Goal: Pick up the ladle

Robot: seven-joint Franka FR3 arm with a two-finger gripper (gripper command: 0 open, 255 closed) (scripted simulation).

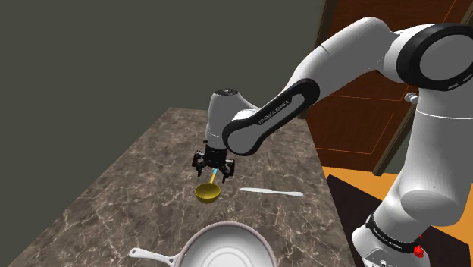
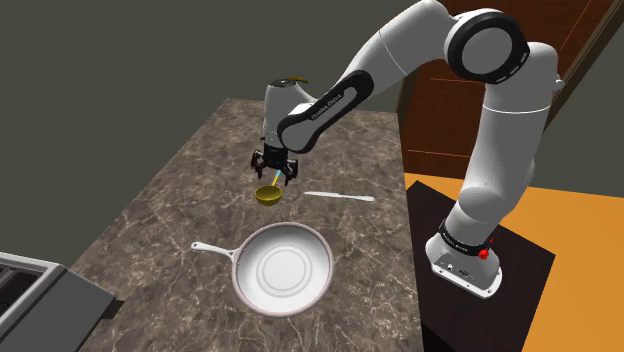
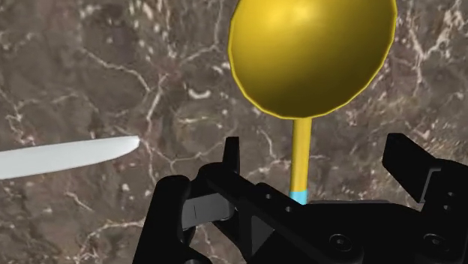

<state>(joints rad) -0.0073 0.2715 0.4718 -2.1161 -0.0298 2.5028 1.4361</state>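
The ladle (image 1: 208, 193) lies on the dark marble counter (image 1: 144, 167), with a yellow bowl and a thin yellow stem that turns light blue towards the handle. My black gripper (image 1: 213, 165) hangs straight down over that handle, just behind the bowl. In the wrist view the ladle (image 3: 311, 52) shows its round bowl ahead of the gripper (image 3: 315, 161), and the stem runs between the two fingers. The fingers stand wide apart and do not touch the stem. In the second exterior view the gripper (image 2: 272, 170) sits low above the ladle (image 2: 267, 195).
A white knife (image 1: 271, 192) lies flat on the counter beside the ladle, towards the stand. A white frying pan (image 2: 283, 268) sits nearer the counter's front edge. A grey appliance (image 2: 40, 290) is at the second exterior view's lower left. A wooden door (image 1: 364, 98) stands behind the arm.
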